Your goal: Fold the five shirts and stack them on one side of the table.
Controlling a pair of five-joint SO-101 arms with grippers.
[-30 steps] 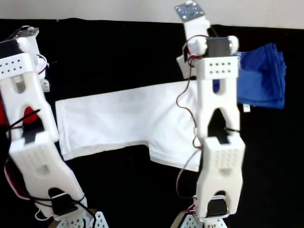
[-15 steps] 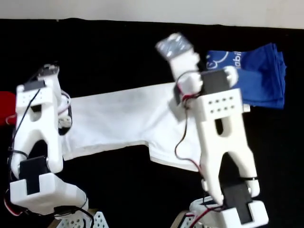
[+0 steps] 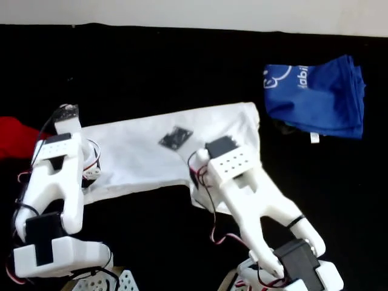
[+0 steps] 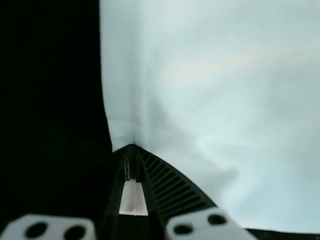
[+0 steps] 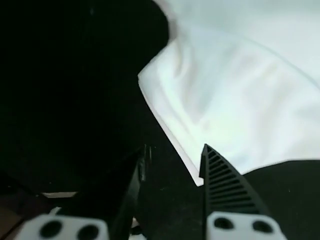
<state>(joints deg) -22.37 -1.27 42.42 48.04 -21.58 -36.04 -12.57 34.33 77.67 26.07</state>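
Observation:
A white shirt [image 3: 145, 151] lies spread flat across the middle of the black table [image 3: 151, 60]. My left gripper [image 3: 91, 176] is low at its left edge. In the left wrist view the left gripper [image 4: 131, 149] is shut, its tips meeting right on the hem of the white shirt [image 4: 210, 75]. My right gripper [image 3: 197, 182] hovers at the near edge, by the sleeve notch. In the right wrist view the right gripper [image 5: 175, 156] is open, with the shirt's [image 5: 240, 85] hem just ahead of the gap between its fingers.
A folded blue shirt [image 3: 318, 100] sits at the back right of the table. A red shirt [image 3: 15, 136] pokes in at the left edge. Bare black tabletop runs along the back and in front of the white shirt.
Both arms have swung back and down from over the table to the white shirt's left and near edges. The blue shirt, earlier half hidden by the right arm, is now uncovered.

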